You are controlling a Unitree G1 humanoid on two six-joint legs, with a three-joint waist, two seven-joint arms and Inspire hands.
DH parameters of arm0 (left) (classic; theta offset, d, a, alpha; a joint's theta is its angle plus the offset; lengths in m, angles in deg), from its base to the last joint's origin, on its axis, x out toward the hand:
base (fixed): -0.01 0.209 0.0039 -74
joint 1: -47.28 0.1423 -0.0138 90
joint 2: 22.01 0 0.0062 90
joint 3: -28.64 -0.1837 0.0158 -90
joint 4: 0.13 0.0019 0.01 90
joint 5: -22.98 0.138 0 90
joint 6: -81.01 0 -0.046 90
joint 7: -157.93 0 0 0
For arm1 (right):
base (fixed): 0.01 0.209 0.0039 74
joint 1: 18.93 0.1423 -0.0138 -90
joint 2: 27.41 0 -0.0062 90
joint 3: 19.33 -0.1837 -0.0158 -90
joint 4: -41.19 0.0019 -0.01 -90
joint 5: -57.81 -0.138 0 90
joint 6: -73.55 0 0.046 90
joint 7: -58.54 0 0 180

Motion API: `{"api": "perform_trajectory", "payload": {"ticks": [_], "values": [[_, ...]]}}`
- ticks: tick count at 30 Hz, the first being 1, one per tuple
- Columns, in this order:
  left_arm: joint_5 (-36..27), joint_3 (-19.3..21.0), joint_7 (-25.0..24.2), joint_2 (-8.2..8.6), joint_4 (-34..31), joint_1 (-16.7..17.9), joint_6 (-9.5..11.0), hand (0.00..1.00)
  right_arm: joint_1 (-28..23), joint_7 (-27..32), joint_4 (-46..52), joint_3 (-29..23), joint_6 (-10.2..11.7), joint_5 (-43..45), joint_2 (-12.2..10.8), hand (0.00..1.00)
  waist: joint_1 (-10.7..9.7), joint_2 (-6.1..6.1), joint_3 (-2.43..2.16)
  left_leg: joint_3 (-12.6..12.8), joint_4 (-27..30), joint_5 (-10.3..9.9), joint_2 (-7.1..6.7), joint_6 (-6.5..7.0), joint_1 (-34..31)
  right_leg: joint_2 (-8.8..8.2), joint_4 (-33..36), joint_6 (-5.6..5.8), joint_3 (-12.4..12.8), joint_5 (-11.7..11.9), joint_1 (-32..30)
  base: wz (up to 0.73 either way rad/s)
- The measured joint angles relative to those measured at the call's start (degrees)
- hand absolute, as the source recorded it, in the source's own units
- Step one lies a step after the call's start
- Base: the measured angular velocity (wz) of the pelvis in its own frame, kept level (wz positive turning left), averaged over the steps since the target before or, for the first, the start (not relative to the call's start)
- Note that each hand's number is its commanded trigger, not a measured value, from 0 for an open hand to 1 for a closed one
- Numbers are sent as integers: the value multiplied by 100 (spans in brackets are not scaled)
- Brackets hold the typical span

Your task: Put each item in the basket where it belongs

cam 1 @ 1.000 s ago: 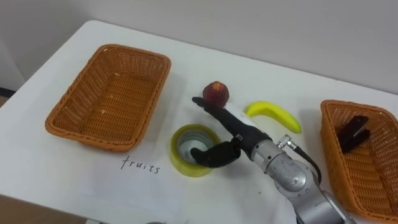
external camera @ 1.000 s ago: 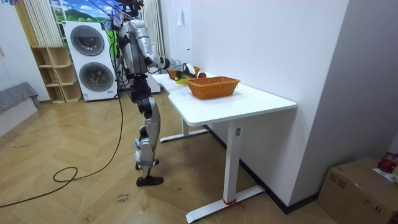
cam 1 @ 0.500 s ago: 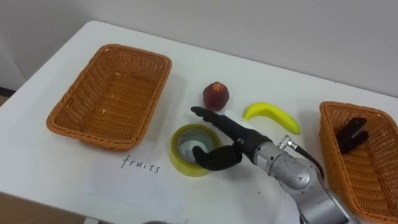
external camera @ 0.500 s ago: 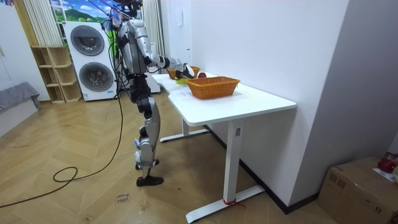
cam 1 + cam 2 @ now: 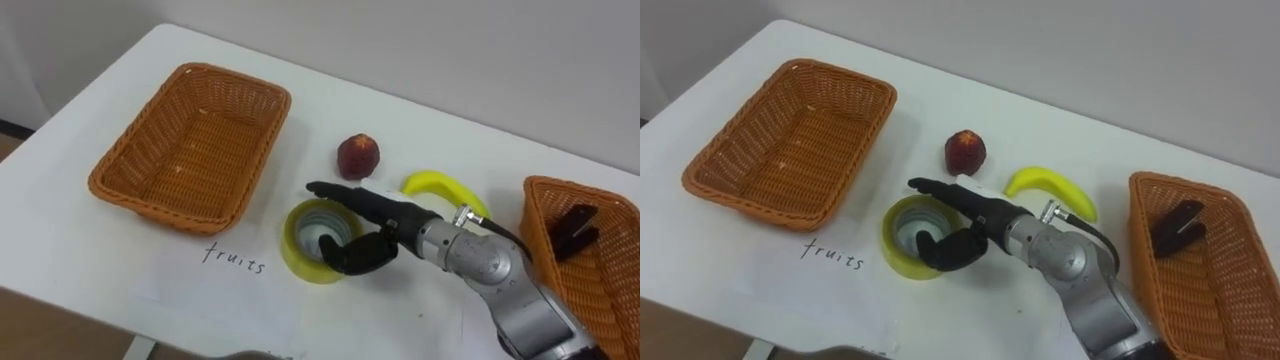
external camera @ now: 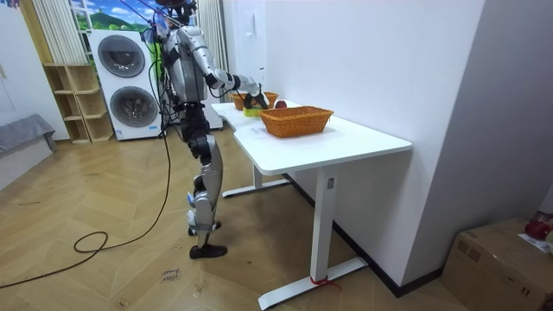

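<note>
Right hand (image 5: 380, 232) extends left, low over the tape roll (image 5: 294, 248). Its fingers are open over the roll's right rim, with one finger straight across the far rim.

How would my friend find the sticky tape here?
On the white table, find the word "fruits" written in front of the empty left basket. Just right of that word lies the tape roll, by the robot's right hand. It is a flat yellow ring with a hole, unlike the peach and banana.
</note>
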Motion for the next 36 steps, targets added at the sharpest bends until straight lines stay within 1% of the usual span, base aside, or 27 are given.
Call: {"api": "perform_trajectory", "payload": {"ticks": [13, 17, 19, 20, 22, 23, 24, 25, 26, 27, 29, 32, 36], "values": [[0, 6, -119, -25, 0, -14, -2, 0, 81, -208, -24, -7, -4, -8, 93, 0, 39, -14, 0, -10, 4, 0, -3, 0, -2, 0, 0, 0, 2, 0, 0, 0], [2, 161, -237, -36, 0, -30, -8, 0, 108, -290, 3, -6, -18, 15, 143, 0, 54, -46, -5, -24, 8, 0, -2, 0, -24, 3, -1, 0, -2, 0, -11, 0], [1, 212, -265, -38, 0, -29, -44, 0, 169, -387, 10, -6, -76, 93, 145, 0, 52, -53, -9, -27, 15, 0, -2, 0, -26, -2, -1, 0, -46, 0, -11, 0], [2, 225, -275, -46, 0, -35, -74, 0, 232, -476, 10, -6, -96, 209, 147, 0, 50, -61, -14, -34, 28, 0, -2, 0, -29, -5, 0, 0, -62, 0, -10, 5], [0, 225, -291, -94, -12, -24, -75, 0, 248, -539, 10, -4, -128, 234, 165, 0, 54, -121, -44, -62, 24, 2, -3, 0, -40, -13, 0, 0, -135, 0, -9, 8], [1, 226, -313, -139, -28, -14, -75, 0, 258, -598, 9, -4, -153, 240, 176, 0, 65, -180, -64, -62, 27, 2, -3, -1, -22, -8, 0, 0, -137, 0, 0, 4], [1, 230, -335, -176, -28, -3, -75, 0, 268, -659, 9, -4, -201, 258, 187, 0, 105, -231, -60, -65, 34, 2, -2, -2, -8, -6, 1, 0, -140, 0, 20, 0], [1, 230, -336, -187, -27, -4, -76, 0, 270, -674, 9, -4, -211, 257, 203, 0, 135, -258, -50, -66, 37, 2, -2, -2, -1, -7, 1, 0, -143, 0, 28, 0], [1, 229, -342, -198, -27, -21, -76, 0, 292, -705, 9, -4, -223, 255, 241, 0, 188, -303, -30, -68, 32, 2, -1, -1, -2, -8, 1, 0, -136, 0, 31, 0], [-2, 227, -345, -198, -28, -29, -75, 0, 344, -746, 9, 5, -243, 263, 287, 0, 195, -333, -15, -72, 33, 1, 1, 0, -7, -15, 1, 2, -141, 1, 31, 0], [-2, 227, -347, -204, -28, -15, -72, 0, 375, -845, 9, 5, -253, 317, 320, 0, 203, -360, -1, -95, 28, 0, 1, 4, -8, -21, 1, 6, -140, 4, 36, 3], [-2, 223, -332, -268, -28, -10, -72, 0, 451, -948, -11, 5, -254, 419, 319, 0, 203, -401, 25, -107, 38, 0, -1, 5, -4, -17, -1, 8, -141, 5, 54, 0], [-121, 225, -320, -318, -43, -11, -71, 0, 461, -1021, -29, 5, -262, 433, 325, 0, 197, -410, 30, -164, 43, 0, 0, 5, 11, -13, -8, 9, -141, 5, 93, 7]]}}
